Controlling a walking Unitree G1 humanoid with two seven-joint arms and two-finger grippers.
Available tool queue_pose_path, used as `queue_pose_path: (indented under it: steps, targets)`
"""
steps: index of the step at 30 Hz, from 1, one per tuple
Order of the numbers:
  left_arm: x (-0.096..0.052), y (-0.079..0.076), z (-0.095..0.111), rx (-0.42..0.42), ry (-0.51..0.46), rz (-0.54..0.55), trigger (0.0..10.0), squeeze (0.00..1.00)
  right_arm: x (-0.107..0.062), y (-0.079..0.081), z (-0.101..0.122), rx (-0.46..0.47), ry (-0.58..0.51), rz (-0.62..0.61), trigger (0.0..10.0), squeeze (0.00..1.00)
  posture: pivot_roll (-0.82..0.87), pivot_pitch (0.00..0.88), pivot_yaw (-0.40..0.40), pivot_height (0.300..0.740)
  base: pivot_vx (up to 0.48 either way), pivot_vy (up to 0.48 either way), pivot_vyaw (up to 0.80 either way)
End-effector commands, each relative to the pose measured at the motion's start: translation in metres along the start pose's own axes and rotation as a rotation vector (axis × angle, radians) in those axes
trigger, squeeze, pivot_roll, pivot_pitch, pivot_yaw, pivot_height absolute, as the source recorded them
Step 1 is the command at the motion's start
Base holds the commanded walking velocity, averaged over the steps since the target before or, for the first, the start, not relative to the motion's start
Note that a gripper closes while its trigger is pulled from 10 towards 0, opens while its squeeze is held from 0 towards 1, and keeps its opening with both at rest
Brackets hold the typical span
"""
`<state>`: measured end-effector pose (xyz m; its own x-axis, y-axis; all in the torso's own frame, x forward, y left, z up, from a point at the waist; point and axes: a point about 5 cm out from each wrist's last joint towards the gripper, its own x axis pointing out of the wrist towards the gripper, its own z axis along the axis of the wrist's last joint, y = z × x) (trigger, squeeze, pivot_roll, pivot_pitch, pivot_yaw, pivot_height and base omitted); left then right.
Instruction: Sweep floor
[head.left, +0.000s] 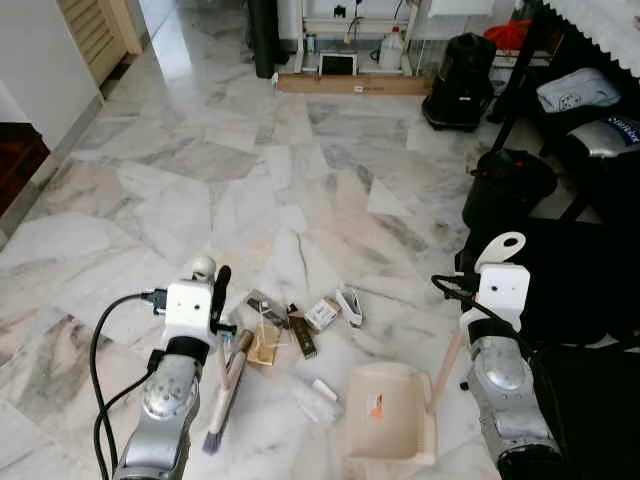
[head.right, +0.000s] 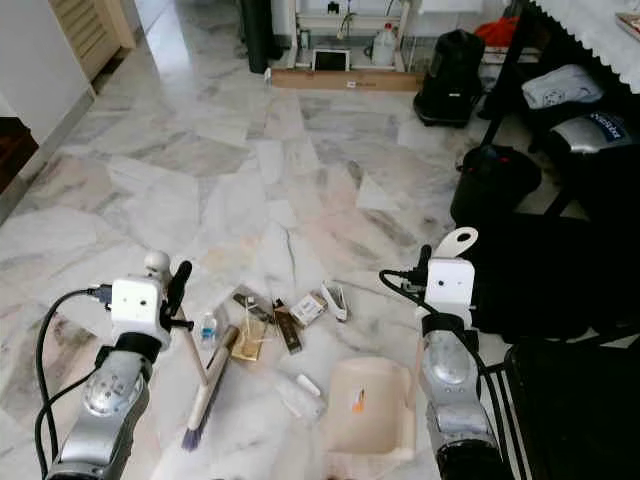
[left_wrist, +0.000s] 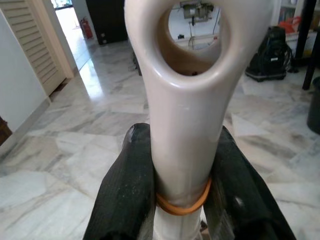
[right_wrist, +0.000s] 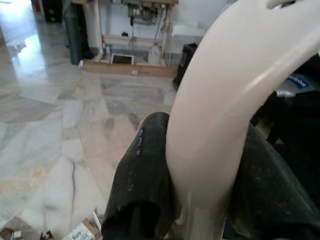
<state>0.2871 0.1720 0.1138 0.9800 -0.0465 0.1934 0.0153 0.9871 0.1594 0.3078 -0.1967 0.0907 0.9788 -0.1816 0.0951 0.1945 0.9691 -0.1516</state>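
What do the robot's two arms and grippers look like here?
Both arms are silver metal with rounded joint housings and a white box-shaped wrist module. Left gripper and right gripper have long black fingers. Black cables loop from each wrist.

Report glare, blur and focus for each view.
Eye views: sharp, with window glare on the marble floor at top left. Left wrist view: brush handle in the left claw near and soft, room behind clearer. Right wrist view: dustpan handle in the right claw blurred.
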Motion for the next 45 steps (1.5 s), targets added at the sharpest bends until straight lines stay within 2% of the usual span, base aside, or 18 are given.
queue_pose_path:
  steps: [1, 6, 27, 33, 37, 45]
  targets:
    - [0.003, 0.003, 0.004, -0.007, -0.027, 0.001, 10.0, 0.0, 0.003, -0.002, 0.004, -0.006, -0.032, -0.011, 10.0, 0.0, 0.1, 0.144, -0.012, 0.74, 0.0, 0.0, 0.0]
    - [0.005, 0.002, 0.005, -0.031, -0.028, -0.006, 10.0, 0.0, 0.002, 0.0, -0.001, -0.006, -0.018, -0.009, 10.0, 0.0, 0.1, 0.146, -0.004, 0.74, 0.0, 0.0, 0.0]
    - [0.016, 0.0, 0.006, -0.048, -0.024, -0.057, 10.0, 0.0, -0.006, 0.012, -0.035, -0.025, 0.096, 0.006, 10.0, 0.0, 0.12, 0.138, 0.025, 0.74, 0.0, 0.0, 0.0]
    - [0.016, 0.001, 0.002, -0.077, -0.005, -0.057, 10.0, 0.0, -0.004, 0.012, -0.032, -0.026, 0.07, -0.022, 10.0, 0.0, 0.12, 0.139, 0.031, 0.74, 0.0, 0.0, 0.0]
    - [0.016, 0.002, 0.002, -0.077, -0.003, -0.058, 10.0, 0.0, 0.001, 0.011, -0.024, -0.013, 0.02, -0.05, 10.0, 0.0, 0.13, 0.147, 0.034, 0.74, 0.0, 0.0, 0.0]
    - [0.015, 0.003, 0.002, -0.076, -0.004, -0.059, 10.0, 0.0, 0.003, 0.012, -0.022, -0.01, 0.003, -0.054, 10.0, 0.0, 0.13, 0.158, 0.035, 0.74, 0.0, 0.0, 0.0]
